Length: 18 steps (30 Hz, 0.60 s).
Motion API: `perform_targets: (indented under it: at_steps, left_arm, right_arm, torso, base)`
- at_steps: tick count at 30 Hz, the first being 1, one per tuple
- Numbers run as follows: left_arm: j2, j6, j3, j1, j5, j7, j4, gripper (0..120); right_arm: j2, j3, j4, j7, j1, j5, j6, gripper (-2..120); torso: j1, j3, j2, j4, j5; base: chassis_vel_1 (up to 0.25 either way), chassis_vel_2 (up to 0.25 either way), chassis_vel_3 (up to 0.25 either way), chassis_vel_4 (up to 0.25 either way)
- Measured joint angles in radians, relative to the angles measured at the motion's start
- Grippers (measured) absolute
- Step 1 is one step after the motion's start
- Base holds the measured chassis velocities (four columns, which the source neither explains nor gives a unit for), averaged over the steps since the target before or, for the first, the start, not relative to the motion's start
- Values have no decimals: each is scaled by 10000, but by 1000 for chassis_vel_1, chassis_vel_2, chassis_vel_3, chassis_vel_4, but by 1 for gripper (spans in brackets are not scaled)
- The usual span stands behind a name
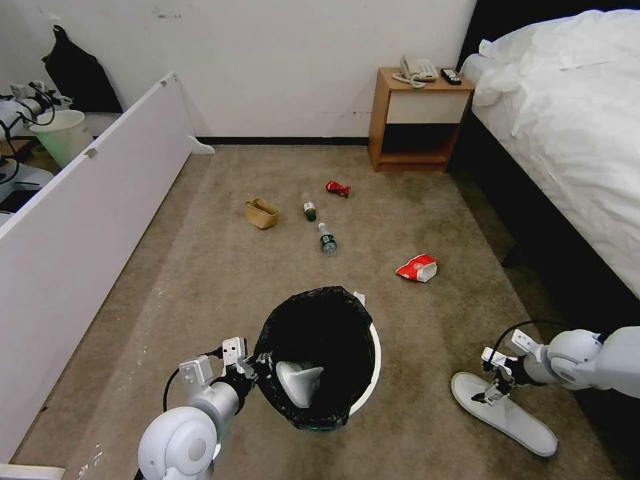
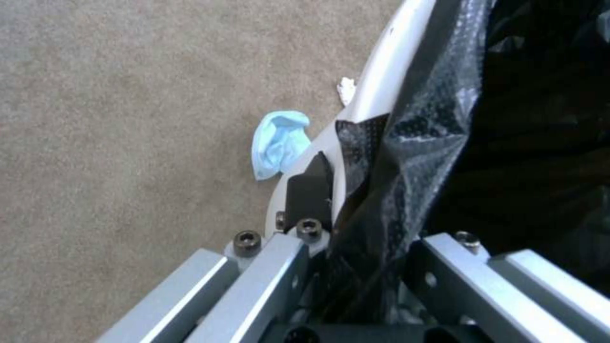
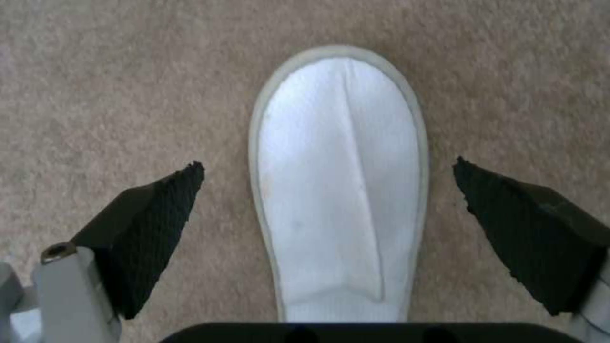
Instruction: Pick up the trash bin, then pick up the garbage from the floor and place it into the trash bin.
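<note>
Directly under my right pincer [image 3: 327, 176], spread wide and holding nothing, lies a white slipper [image 3: 340, 190] on the carpet. I should descend centred, straddle its narrow width, then squeeze. My left pincer [image 1: 257, 367] is clamped on the trash bin's [image 1: 373, 360] bagged rim; one slipper [image 1: 300, 383] sits inside. Ahead: two bottles [image 1: 327, 240], one tan bag [image 1: 261, 213], one red wrapper [image 1: 338, 189], one snack packet [image 1: 417, 268], one blue mask [image 2: 278, 143].

The slipper's [image 3: 340, 190] heel is cut off at the frame edge, and the bin [image 2: 381, 81] half hides the blue mask [image 2: 276, 143].
</note>
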Motion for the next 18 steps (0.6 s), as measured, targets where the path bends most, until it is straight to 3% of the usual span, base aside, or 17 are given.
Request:
perform_targets:
  at_steps: [18]
  left_arm:
    - [0,-7,29,24,27,0,34,2]
  right_arm:
    - [-103,292,-328,-55,-415,-79,75,100]
  torso:
    - [0,0,1,1,0]
  base:
    - [0,0,0,0]
